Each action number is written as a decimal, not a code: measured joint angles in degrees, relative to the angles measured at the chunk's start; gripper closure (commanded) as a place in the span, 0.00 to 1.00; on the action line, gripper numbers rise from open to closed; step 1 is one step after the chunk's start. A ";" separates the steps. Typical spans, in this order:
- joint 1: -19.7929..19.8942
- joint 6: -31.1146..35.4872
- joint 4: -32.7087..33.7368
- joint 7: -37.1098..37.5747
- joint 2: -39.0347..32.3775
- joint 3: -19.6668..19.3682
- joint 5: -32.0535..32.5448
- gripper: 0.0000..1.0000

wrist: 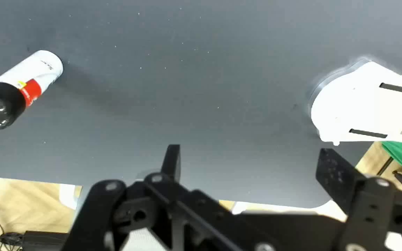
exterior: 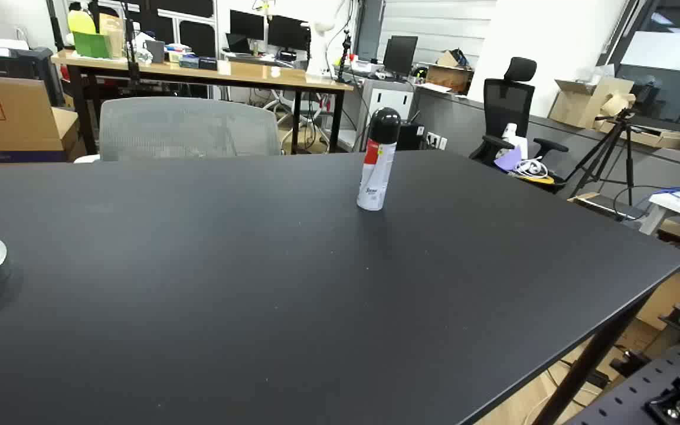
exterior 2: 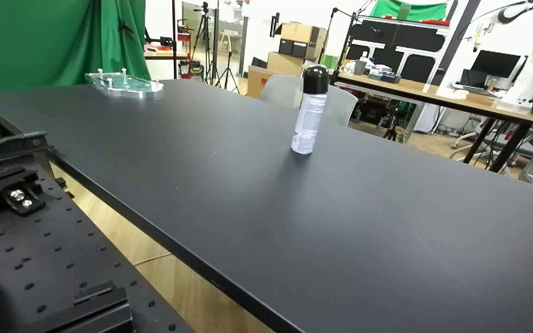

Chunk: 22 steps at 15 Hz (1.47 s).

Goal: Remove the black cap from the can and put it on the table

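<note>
High above the table (wrist: 201,90), the claw (wrist: 251,165), fingers (wrist: 337,176) wide apart, well clear of the upright can (wrist: 31,75).

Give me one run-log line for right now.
black cap: on can | can: upright on table | fingers: open, empty | removal: not done

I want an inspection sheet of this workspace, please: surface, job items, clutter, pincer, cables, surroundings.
Surface: black table, matte, with scattered pale specks.
Job items: can standing on the table; black cap on its top, not yet removed.
Clutter: plate with pale posts, on the table, well apart from the can.
Pincer: open, fingers wide apart, gripping nothing.
Cables: dark tangle beyond the table's edge in the wrist view.
Surroundings: grey chair, wooden desk and green curtain.
</note>
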<state>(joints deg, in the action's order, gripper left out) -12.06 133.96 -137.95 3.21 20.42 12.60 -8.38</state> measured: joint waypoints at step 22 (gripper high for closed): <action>8.46 2.31 -0.12 0.03 -2.91 -4.17 9.98 0.00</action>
<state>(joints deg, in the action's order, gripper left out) -3.60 136.27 -138.07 3.24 17.51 8.43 1.60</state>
